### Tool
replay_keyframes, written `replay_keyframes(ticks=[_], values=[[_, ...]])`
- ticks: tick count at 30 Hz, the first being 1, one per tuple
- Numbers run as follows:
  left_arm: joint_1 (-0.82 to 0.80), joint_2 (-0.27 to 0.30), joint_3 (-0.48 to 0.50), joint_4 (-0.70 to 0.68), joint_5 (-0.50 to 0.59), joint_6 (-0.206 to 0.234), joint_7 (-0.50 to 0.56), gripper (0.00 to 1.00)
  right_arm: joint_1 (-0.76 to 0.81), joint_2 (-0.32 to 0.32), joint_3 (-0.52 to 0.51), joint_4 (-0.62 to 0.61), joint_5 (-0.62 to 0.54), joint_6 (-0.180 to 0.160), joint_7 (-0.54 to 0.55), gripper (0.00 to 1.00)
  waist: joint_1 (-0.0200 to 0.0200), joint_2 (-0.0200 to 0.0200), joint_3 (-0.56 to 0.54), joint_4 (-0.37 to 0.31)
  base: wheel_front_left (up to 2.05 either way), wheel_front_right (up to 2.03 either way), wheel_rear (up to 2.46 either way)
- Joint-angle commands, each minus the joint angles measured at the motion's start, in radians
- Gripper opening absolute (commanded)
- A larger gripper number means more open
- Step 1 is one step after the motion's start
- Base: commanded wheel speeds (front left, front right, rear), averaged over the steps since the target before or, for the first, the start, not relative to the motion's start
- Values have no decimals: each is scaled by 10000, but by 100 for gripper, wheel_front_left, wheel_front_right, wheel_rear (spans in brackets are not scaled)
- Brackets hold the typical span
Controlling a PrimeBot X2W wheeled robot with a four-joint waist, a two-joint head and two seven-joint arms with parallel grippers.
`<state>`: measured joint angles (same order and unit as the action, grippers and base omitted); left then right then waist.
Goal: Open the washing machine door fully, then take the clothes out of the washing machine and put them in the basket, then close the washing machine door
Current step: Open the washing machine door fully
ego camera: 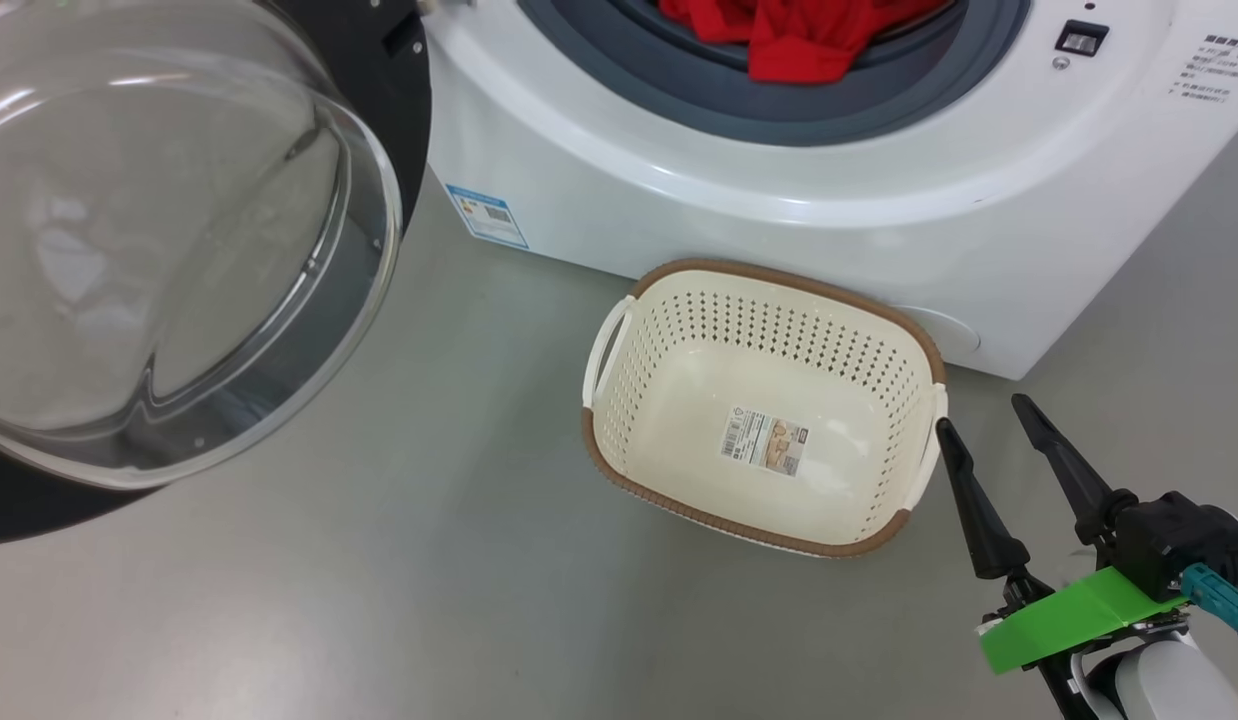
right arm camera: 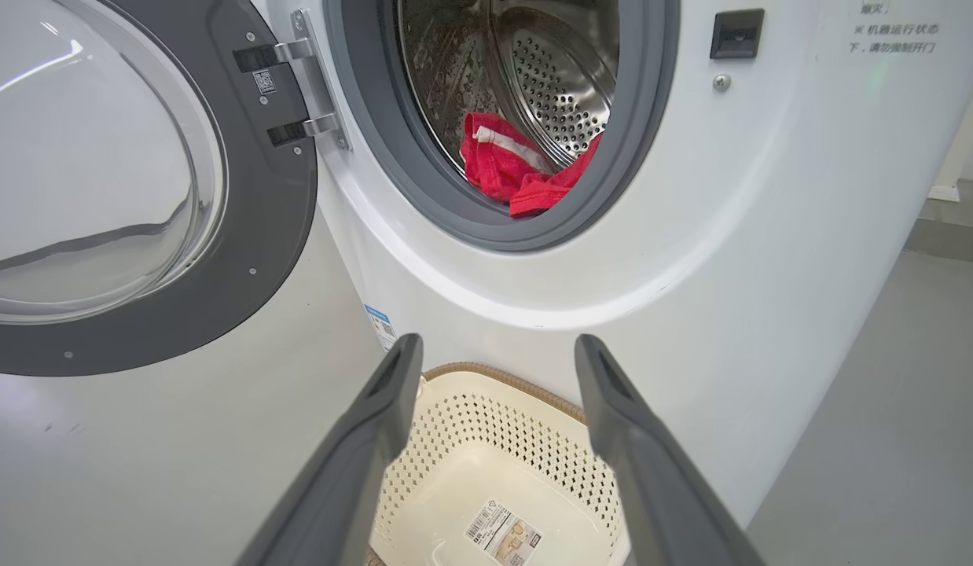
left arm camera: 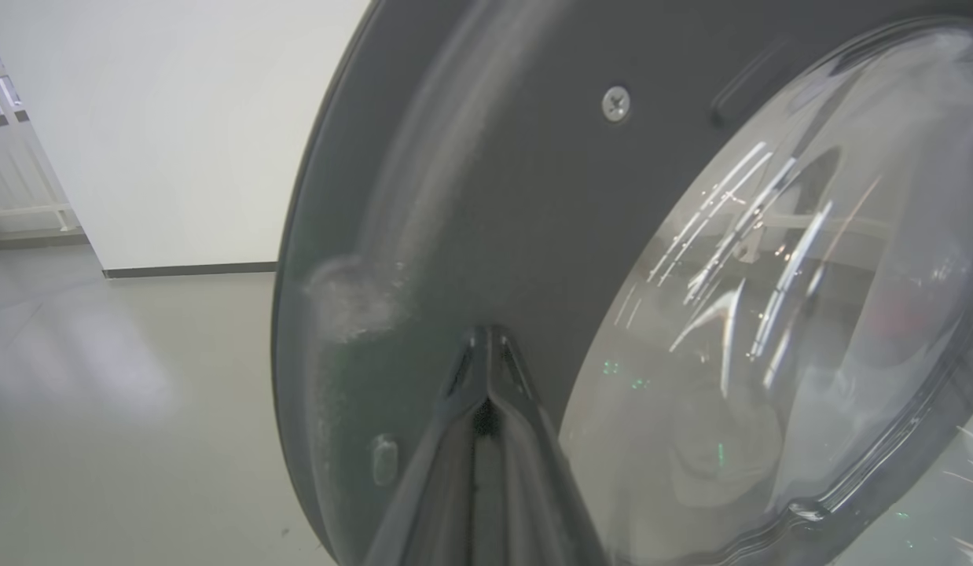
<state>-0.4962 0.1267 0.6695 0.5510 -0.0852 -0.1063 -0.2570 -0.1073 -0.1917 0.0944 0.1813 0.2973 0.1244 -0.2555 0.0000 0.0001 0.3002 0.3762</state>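
Red fabric, the clothes point(ego camera: 799, 40), lay bunched at the lower lip of the washing machine point(ego camera: 779, 210), spilling onto its grey gasket point(ego camera: 779, 110). The right wrist view looked deeper. It gave the perforated steel drum point(right arm camera: 565, 86) behind them, a white panel on the cloth, and the metal hinges point(right arm camera: 310, 86) from which the washing machine door point(ego camera: 179, 260) stood wide open to the robot's left. The head view, from above, gave the door's clear glass bowl up close. It also gave the basket point(ego camera: 779, 285) on the grey floor point(ego camera: 429, 560), close against the machine's front, with a label sticker point(ego camera: 765, 441) on its bottom. The right gripper point(ego camera: 982, 412) hovered just beside the basket's right handle, jaws spread wide and holding nothing. The left wrist view supplied the left gripper point(left arm camera: 488, 338): fingers pinched together, empty, tips at the door's dark inner rim, though contact could not be told.
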Motion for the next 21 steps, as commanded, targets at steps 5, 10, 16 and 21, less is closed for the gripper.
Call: replay_keyframes(ticks=[5, 10, 16, 21], values=[[630, 117, 161, -539, 69, -167, -48, 0, -8, 85, 143, -203, -15, 63, -63, 100, 0, -1, -381, -58, 0, 0, 0], [1339, -200, -284, -1017, 17, -231, -48, 4, 115, 142, 88, -204, 4, 63, -63, 100, 0, -1, -635, -122, 0, 0, 0], [2278, -557, -1280, -2010, -550, -240, -48, 35, 232, 237, -51, -236, 25, 63, -63, 100, 0, -1, -868, -298, 0, 0, 0], [3034, -700, -2504, -2919, -941, -241, -48, 48, 330, 347, -228, -239, 74, 63, -63, 100, 0, -1, -1000, -560, 0, 0, 0]])
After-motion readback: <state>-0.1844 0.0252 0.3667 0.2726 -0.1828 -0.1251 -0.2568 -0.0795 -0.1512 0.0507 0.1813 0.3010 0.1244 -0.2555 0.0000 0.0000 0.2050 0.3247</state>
